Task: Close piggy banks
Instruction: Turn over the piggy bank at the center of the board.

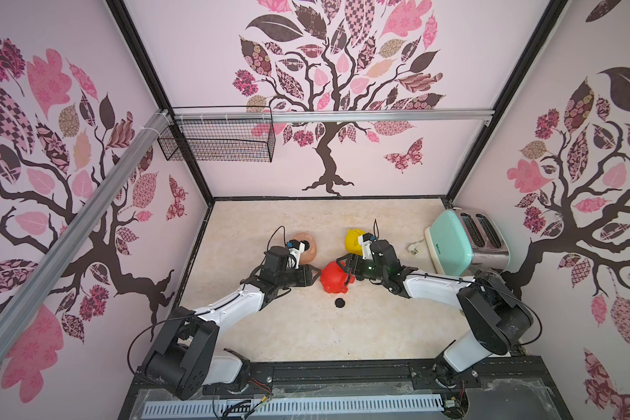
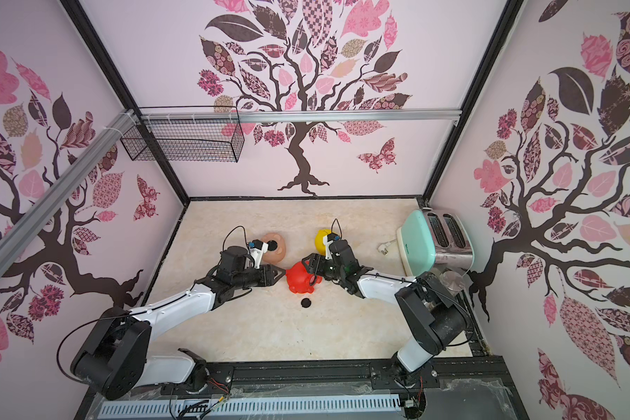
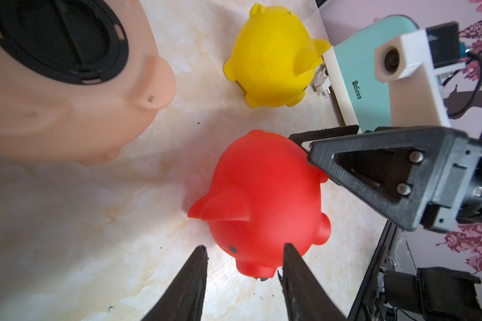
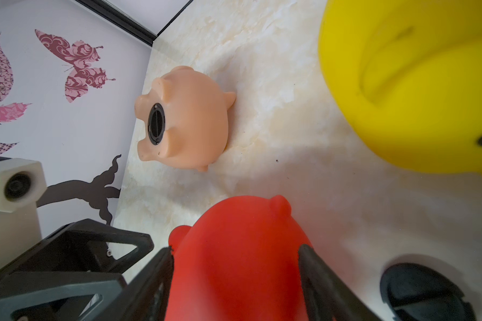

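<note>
While right claw [image 4: 234, 251] opens at the red pig [image 3: 262, 200] — toaster [image 3: 373, 69] reads "Belinee".

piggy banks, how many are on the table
3: peach-pink piggy bank back left, yellow piggy bank to its right, red piggy bank in front, between them. None looks hidden.

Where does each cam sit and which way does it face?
Top views: stereo head above the robot's base, looking down at the table; both arms whole, left gripper and right gripper both at the red piggy bank.
Left wrist: on left arm, facing along its open fingers at that pig; right gripper in shot.
Right wrist: on right arm, facing along fingers opening at that pig; left gripper in shot.
Both wrist views share the peach piggy bank and yellow piggy bank.
</note>
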`<state>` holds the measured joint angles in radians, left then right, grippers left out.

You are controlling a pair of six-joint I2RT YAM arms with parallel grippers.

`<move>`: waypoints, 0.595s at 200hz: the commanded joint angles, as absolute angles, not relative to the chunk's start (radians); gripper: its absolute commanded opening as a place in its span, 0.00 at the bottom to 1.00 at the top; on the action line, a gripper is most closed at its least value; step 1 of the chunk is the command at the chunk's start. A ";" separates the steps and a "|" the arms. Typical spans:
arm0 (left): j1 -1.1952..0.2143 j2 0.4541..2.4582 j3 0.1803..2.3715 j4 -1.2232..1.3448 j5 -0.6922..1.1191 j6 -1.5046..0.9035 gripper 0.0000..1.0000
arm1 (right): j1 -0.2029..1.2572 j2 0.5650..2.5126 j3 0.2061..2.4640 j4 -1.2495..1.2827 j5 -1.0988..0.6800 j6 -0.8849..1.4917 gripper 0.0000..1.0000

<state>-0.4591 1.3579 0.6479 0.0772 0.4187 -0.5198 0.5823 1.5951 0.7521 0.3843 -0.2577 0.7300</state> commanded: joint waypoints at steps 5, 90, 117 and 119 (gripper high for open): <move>-0.461 1.406 0.745 0.052 0.381 -0.481 0.49 | 0.589 1.578 0.774 0.342 -0.185 0.732 0.75; -0.466 1.565 0.793 0.055 0.418 -0.472 0.49 | 0.589 1.545 0.742 0.334 -0.164 0.768 0.76; -0.475 1.543 0.755 0.069 0.429 -0.492 0.48 | 0.589 1.554 0.748 0.343 -0.172 0.781 0.76; -0.475 1.540 0.753 0.068 0.429 -0.492 0.48 | 0.589 1.555 0.748 0.343 -0.173 0.782 0.77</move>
<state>-0.4641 1.5566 0.7837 0.0582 0.4107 -0.4889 0.5823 1.5566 0.7391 0.3443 -0.1753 0.7639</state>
